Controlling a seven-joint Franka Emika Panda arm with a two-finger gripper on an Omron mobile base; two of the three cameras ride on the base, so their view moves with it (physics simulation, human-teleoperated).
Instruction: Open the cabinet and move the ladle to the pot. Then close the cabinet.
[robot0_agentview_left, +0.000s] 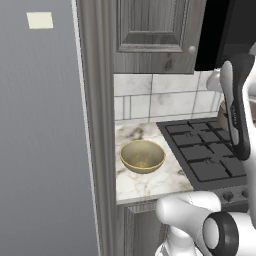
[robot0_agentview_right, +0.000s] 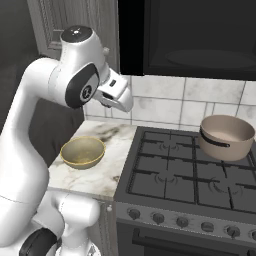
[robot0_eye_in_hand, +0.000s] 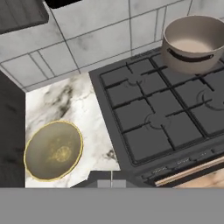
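Nearest the lens in the left base view, the arm's white base and dark joint (robot0_agentview_left: 215, 227) sit at the lower right, with another white-and-dark link rising along the right edge. Just above them a golden-yellow bowl (robot0_agentview_left: 143, 156) rests on the marble counter (robot0_agentview_left: 150, 182) at the middle of the frame, beside the black gas stove (robot0_agentview_left: 207, 150). At the top centre hangs the cabinet (robot0_agentview_left: 155, 35), its dark grey raised-panel door closed, the small round knob (robot0_agentview_left: 192, 49) at its lower right corner. A tall flat grey panel (robot0_agentview_left: 40, 150) covers the left side of that frame.

In the right base view the arm arcs up the left side, and the hand (robot0_agentview_right: 116, 95) is at upper left, over the counter's back edge before the tiled wall. Its fingers cannot be made out there; the gripper is closed, and nothing can be seen held in it.

The pot (robot0_agentview_right: 226, 136), taupe-brown with a darker band, stands on the back right burner at the right of that frame; in the hand view it sits at the upper right (robot0_eye_in_hand: 195, 43), well apart from the bowl (robot0_eye_in_hand: 53, 151) at the lower left.
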